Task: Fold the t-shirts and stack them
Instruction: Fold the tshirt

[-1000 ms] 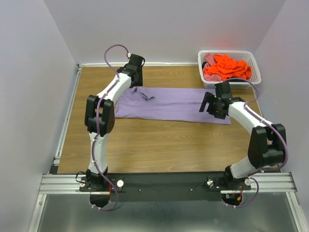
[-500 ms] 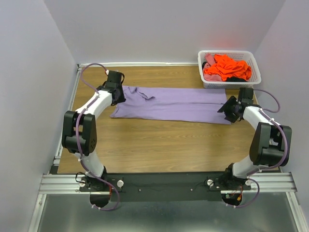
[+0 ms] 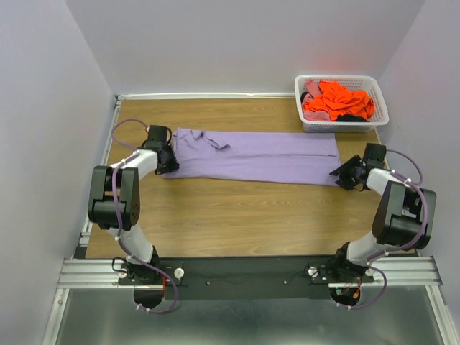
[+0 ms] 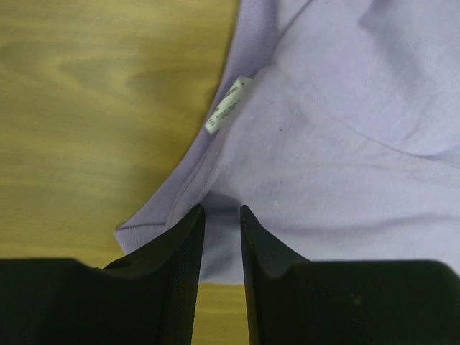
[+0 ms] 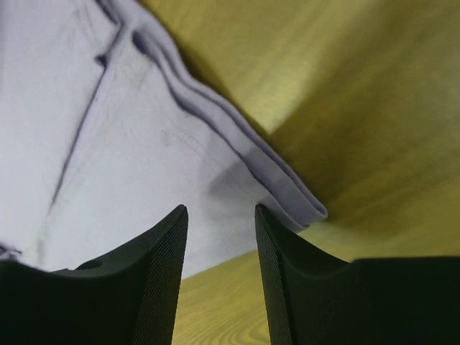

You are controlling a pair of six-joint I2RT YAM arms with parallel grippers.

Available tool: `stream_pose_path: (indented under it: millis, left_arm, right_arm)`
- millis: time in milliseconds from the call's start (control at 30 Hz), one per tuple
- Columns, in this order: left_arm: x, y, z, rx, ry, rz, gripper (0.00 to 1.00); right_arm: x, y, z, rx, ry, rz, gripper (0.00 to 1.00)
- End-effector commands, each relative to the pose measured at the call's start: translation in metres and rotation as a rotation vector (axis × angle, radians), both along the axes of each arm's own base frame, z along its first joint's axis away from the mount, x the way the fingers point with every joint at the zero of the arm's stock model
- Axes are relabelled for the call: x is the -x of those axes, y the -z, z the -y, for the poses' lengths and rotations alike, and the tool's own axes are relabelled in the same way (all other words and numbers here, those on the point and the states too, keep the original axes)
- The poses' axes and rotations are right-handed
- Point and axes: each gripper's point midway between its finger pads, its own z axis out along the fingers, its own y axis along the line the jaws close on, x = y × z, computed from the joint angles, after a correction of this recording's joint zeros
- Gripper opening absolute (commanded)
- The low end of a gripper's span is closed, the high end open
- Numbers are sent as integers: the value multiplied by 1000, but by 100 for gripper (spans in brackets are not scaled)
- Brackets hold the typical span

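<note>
- Both arms have swung outward since a second ago, to the two ends of the lavender t-shirt [image 3: 259, 154];
- left pincer [image 4: 221, 208] is at the collar end near the white label [image 4: 228, 106]; narrow slit, cloth showing through;
- shirt lies flat on the counter [image 3: 237, 215];
- right pincer [image 5: 221, 208] is over the hem corner; moderately parted, holding nothing;
- orange t-shirts [image 3: 338, 100] are heaped in the basket [image 3: 341, 77].

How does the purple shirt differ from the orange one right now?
The purple shirt lies flat in a long strip on the table; the orange shirt sits crumpled in the basket. The left gripper and right gripper are at the purple shirt's ends; none is near the orange shirt.
</note>
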Motion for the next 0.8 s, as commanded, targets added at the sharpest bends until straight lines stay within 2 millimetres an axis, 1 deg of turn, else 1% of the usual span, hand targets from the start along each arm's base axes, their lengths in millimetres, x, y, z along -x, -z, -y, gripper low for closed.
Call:
stream_pose_path:
  millis: [0,33,67,100,167,200,233,267,300,333,367,400,433,467,500,533,567,600,633,667,700,733,767]
  left_arm:
    - [66,28,-7,60,-29,-146,35]
    - [86,37,-7,78,-35,-182,35]
    - [94,38,-7,84,-39,-189,35]
    - [97,31,-5,99,-40,-169,35]
    - [109,22,-3,115,-42,-149,35]
    - [110,16,-1,129,-46,-135,35]
    - [110,8,1,142,-40,-127,36]
    - [108,-1,3,149,-37,-106,37]
    - [102,-17,1,145,-38,-55,39]
    - [99,-25,0,139,-39,-31,41]
    - [92,-39,-1,133,-40,1,50]
    - [87,-54,-2,131,-39,47,55]
    - [79,-68,-1,138,-34,93,66]
    - [74,-76,2,151,-25,122,69]
    - [71,-84,4,164,-16,150,71]
    - [65,-92,9,187,4,182,74]
    - [62,-95,11,200,6,199,74]
    - [59,-97,13,211,7,211,74]
    - [56,-98,14,226,13,226,77]
    - [55,-97,15,237,13,227,79]
    - [55,-96,19,256,34,226,79]
    - [52,-97,21,264,46,243,79]
    - [51,-94,15,271,31,244,80]
  right_arm:
    - [57,33,9,-26,104,-169,50]
    - [62,29,11,-20,113,-168,51]
    - [73,31,9,-18,107,-200,51]
    - [77,30,9,-12,100,-208,51]
    - [80,20,8,8,68,-194,52]
    - [79,15,8,15,58,-182,53]
    - [76,5,7,19,43,-152,54]
    - [75,-1,6,22,23,-136,55]
    - [70,-10,5,22,7,-105,56]
    - [64,-18,2,19,-13,-74,57]
    - [57,-30,-8,14,-71,-25,59]
    - [51,-37,-15,17,-108,0,60]
    - [39,-52,-21,35,-152,46,62]
    - [31,-59,-43,64,-260,76,63]
    - [25,-66,-55,89,-317,95,64]
    - [11,-80,-63,140,-363,131,65]
    - [5,-87,-89,180,-469,160,66]
    - [2,-90,-108,205,-534,176,66]
    - [-2,-87,-119,232,-577,173,66]
    - [-8,-96,-148,253,-675,215,66]
    - [-13,-92,-163,266,-726,222,67]
    - [-17,-93,-178,277,-775,234,68]
    - [-16,-95,-203,318,-871,262,69]
